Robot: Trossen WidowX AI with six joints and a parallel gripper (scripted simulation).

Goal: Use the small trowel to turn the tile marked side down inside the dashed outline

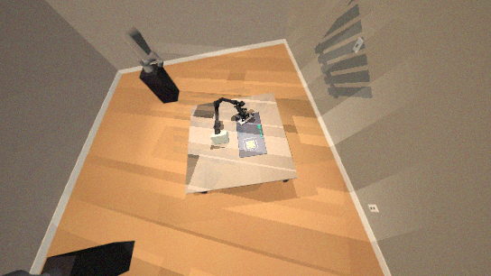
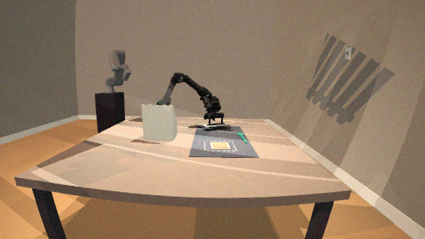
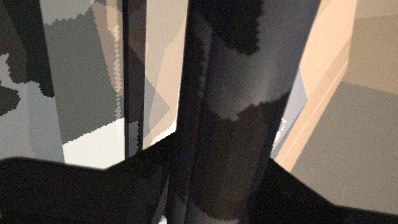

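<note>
Pincer clenched around the dark handle of what looks like the trowel, it hangs low over the far part of the mat. The trowel's pale, flat blade lies beneath the fingers; whether it touches the mat cannot be told.

Largest is the wooden floor, crossed by bands of light and shade. On it stands the table, pale-topped with dark legs. At the far left, behind the table, a dark pedestal carries a grey, jointed figure.

Next comes the black arm, which rises at the left of the table, bends at its elbow and slopes down to the right. The mat, dark blue-grey, lies right of the pale block, which stands beside the arm's foot.

Smaller is the dashed outline on the mat's near part. The tile lies flat inside it, yellow on top with a paler border, well apart from the pincer. A slim green T-shaped piece lies along the mat's right side, farther back than the tile.
</note>
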